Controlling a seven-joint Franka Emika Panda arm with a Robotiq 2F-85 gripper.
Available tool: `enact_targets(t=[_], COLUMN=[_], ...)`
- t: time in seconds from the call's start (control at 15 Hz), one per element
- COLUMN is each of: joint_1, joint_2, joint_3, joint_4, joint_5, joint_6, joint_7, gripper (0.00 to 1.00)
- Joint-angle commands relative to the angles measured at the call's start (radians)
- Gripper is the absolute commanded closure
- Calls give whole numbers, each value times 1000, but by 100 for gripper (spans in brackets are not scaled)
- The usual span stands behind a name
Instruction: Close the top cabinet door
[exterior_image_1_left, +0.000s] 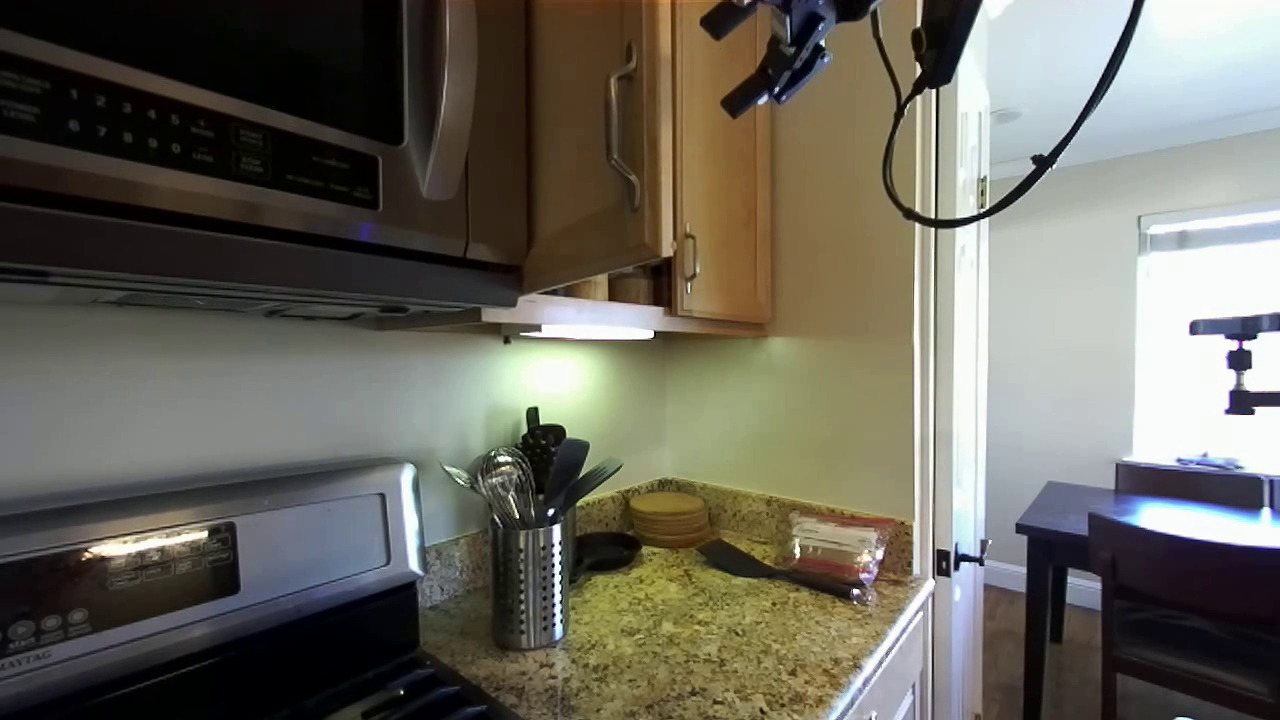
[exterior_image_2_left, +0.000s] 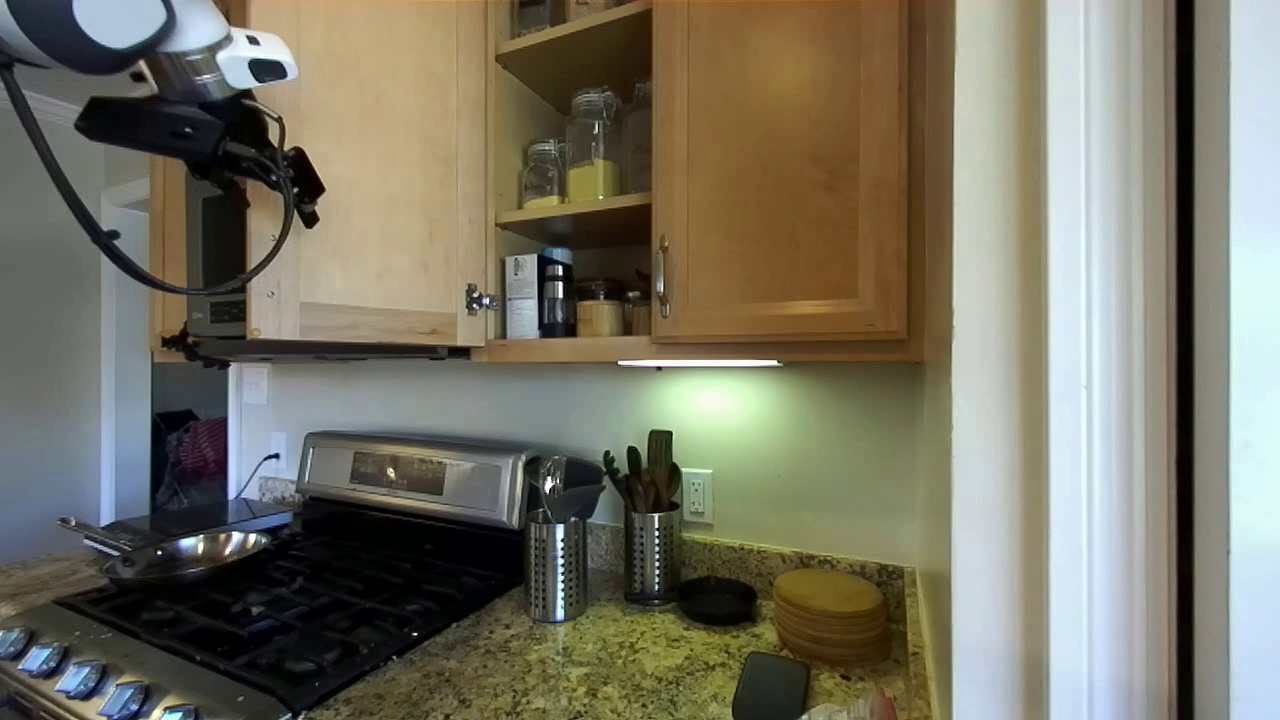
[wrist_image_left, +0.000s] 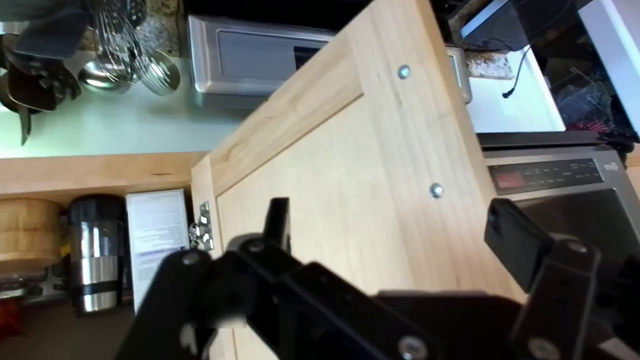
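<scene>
One tall, flat, honey-coloured wooden cabinet door (exterior_image_2_left: 375, 170) stands swung wide from the far upper cabinet (exterior_image_2_left: 570, 350), its pale inner face in view and a small silver metal hinge (exterior_image_2_left: 480, 300) showing near its lower right corner. Its outer side bears a slim vertical silver bar handle (exterior_image_1_left: 613, 120). Near the door hangs a black two-fingered gripper (wrist_image_left: 386, 210), its fingers spread wide; in the wrist view they stand before the inner face and free edge, though whether either touches the wood I cannot tell. In an exterior view the white, rounded robot arm (exterior_image_2_left: 195, 25) reaches in at the upper left. Just right of the hinge, pale wooden shelves (exterior_image_2_left: 575, 213) hold clear glass jars (exterior_image_2_left: 592, 160), a white printed box (exterior_image_2_left: 521, 295) and a black-and-silver cylindrical flask (exterior_image_2_left: 557, 300). Farther right, a second honey-coloured wooden door (exterior_image_2_left: 780, 170) lies flush with the cabinet, a silver handle (exterior_image_2_left: 661, 275) on its left edge. Left of the swung door, in both exterior views, sits a stainless-steel and black microwave (exterior_image_1_left: 220, 110). Beneath the cabinet glows a white light strip (exterior_image_2_left: 700, 363). On the speckled granite counter (exterior_image_2_left: 500, 660) below stand two perforated steel cylinders (exterior_image_2_left: 557, 570) of kitchen utensils (exterior_image_2_left: 655, 470), a small round black pan (exterior_image_2_left: 717, 600) and, at the right, a stack of round tan discs (exterior_image_2_left: 830, 615). To the left is a black-topped steel stove (exterior_image_2_left: 310, 600), with a shiny silver frying pan (exterior_image_2_left: 190, 555) on its left side.
</scene>
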Motion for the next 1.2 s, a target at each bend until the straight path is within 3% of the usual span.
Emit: enact_targets(t=[0.0, 0.73, 1.13], joint_1=[48, 38, 1], joint_2=[0, 95, 171], joint_3=[-15, 87, 112], joint_4=[36, 131, 132], joint_5=[-8, -37, -131], joint_6=[-8, 75, 169], joint_7=[-15, 24, 68], gripper=[0, 0, 0])
